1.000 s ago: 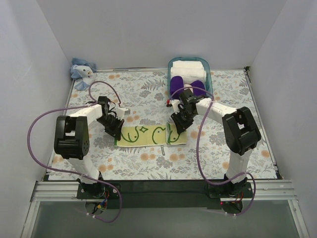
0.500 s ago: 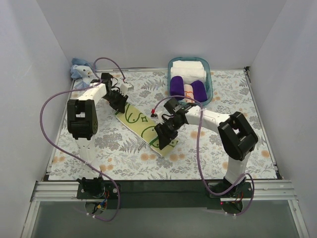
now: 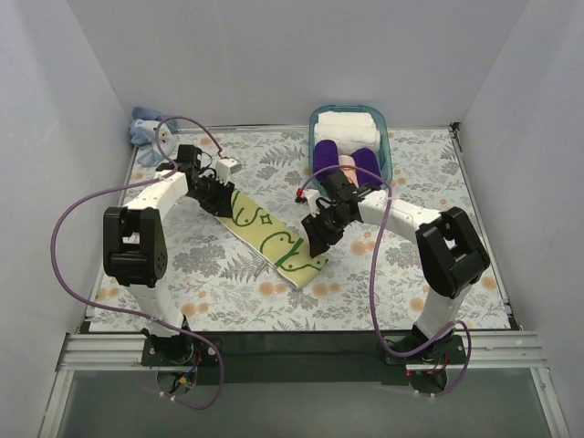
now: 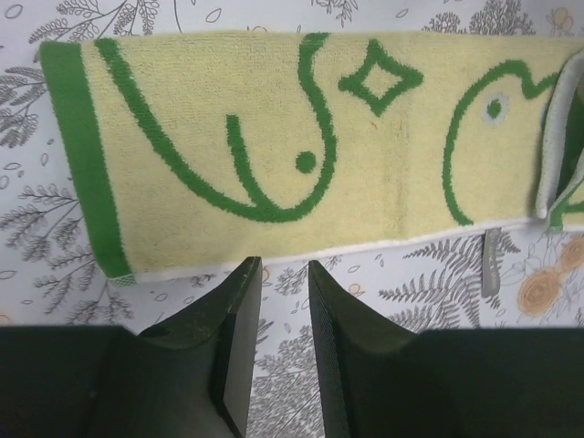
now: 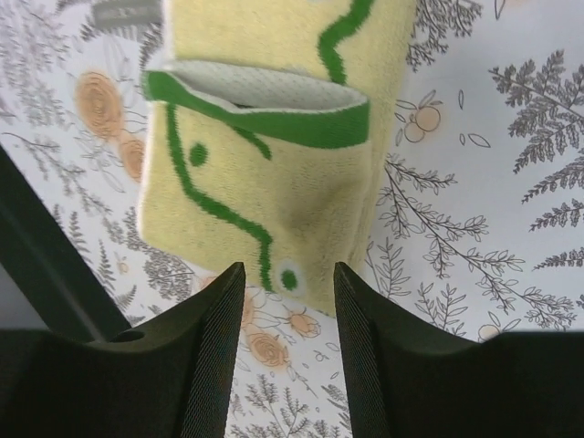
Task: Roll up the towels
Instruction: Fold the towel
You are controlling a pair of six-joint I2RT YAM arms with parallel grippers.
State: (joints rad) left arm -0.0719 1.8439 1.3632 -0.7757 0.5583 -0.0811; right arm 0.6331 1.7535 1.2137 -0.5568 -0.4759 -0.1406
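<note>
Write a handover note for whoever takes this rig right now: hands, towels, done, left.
Left hand: open, empty, at the long edge of the yellow-green towel, near its far banded end.
Right hand: open, empty, at that towel's near end, which is folded over once.
The yellow-green towel lies flat and diagonal mid-table. The blue towel sits crumpled in the back left corner.
Done: the rolled towels in the teal basket, plus one end fold on the yellow-green one.
Left: roll the yellow-green towel, then spread and roll the blue one.
</note>
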